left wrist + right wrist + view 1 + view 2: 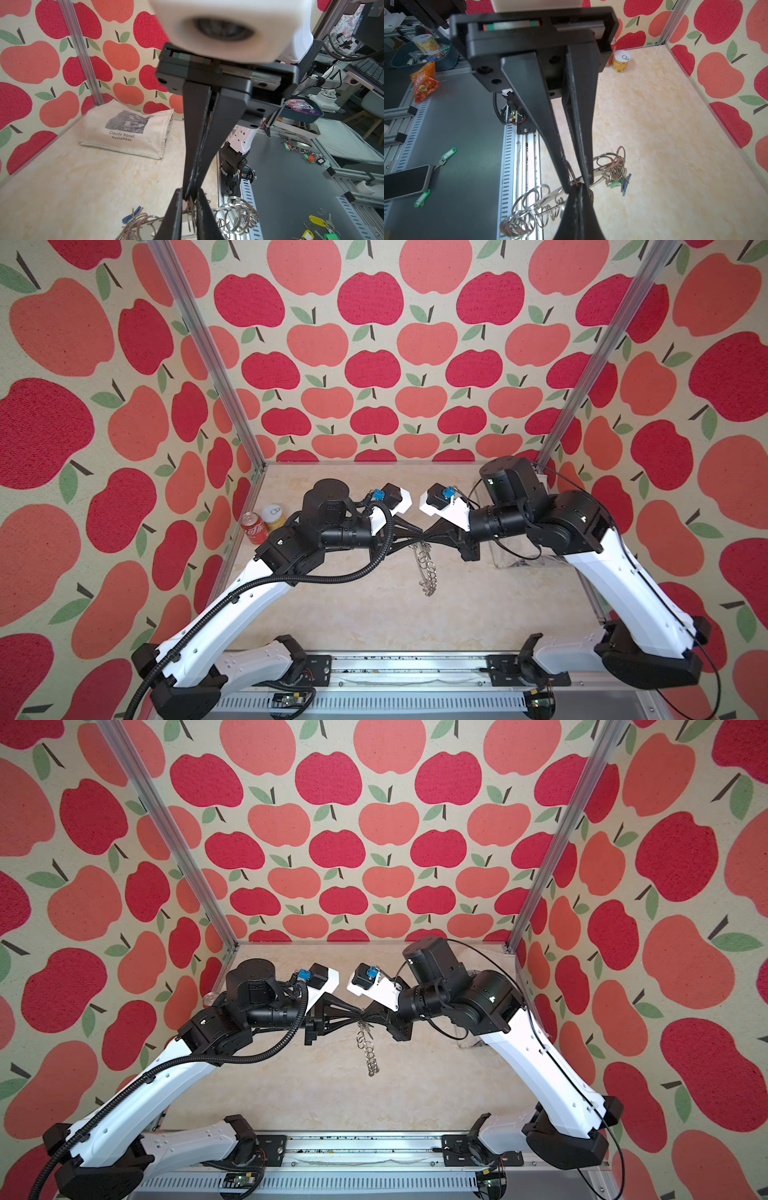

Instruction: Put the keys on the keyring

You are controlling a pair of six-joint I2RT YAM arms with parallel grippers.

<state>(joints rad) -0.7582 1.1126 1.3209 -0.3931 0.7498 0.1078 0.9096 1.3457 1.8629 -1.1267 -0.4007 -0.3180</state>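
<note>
The keyring (427,568) hangs edge-on above the table's middle, its rim fringed with wire rings (239,214). My right gripper (424,533) is shut on its upper rim; in the right wrist view its fingers (579,207) lie pressed together. My left gripper (418,532) meets it tip to tip. Its two fingers (176,218) stand a narrow gap apart around the same rim, flanking the right fingertips, with wire rings between them. Among the rings at one end of the keyring (548,194) hang a blue tag (626,182) and a green one (614,184). The keys themselves are too tangled to make out.
A red can (254,527) and a yellow can (274,516) stand at the back left. A folded white cloth bag (128,131) lies in the right rear corner. Spare tagged keys (318,222) and a phone (406,182) lie off the table.
</note>
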